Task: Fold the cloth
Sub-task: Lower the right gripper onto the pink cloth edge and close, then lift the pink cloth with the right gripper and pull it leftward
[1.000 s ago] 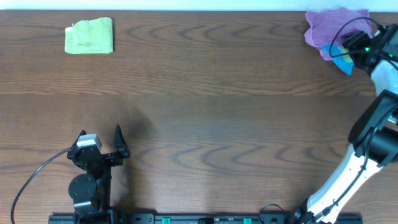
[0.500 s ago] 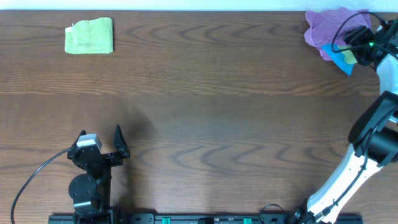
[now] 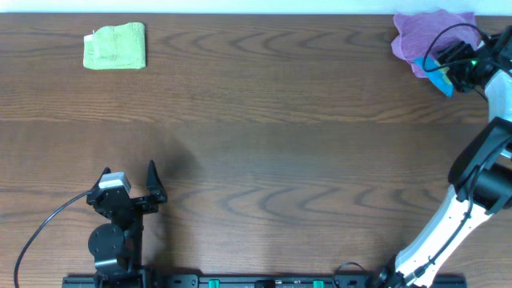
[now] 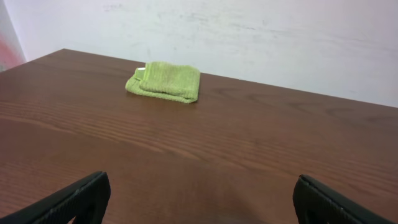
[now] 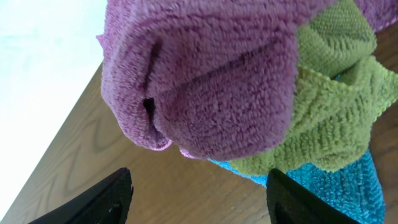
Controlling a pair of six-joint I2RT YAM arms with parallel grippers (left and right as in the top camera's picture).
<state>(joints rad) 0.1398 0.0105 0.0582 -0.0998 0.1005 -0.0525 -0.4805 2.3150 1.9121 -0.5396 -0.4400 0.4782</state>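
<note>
The cloth (image 5: 205, 81) lies bunched in a soft lump on top of a yellow-green cloth (image 5: 329, 124), with a bright blue cloth (image 5: 339, 190) under both. They sit on the wooden table (image 5: 93, 162). The right gripper (image 5: 199, 196) hangs just before the pile, fingers partly open.

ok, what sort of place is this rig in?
Probably a robotics lab bench: wood-grain table, blank white wall, and cloths set out as props, a folded green cloth and a heaped purple cloth.

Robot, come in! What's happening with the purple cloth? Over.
Left gripper open, far off. Right gripper part open at the pile, holding nothing. Purple cloth bunched, unfolded, lying on green cloth and blue cloth.
</note>
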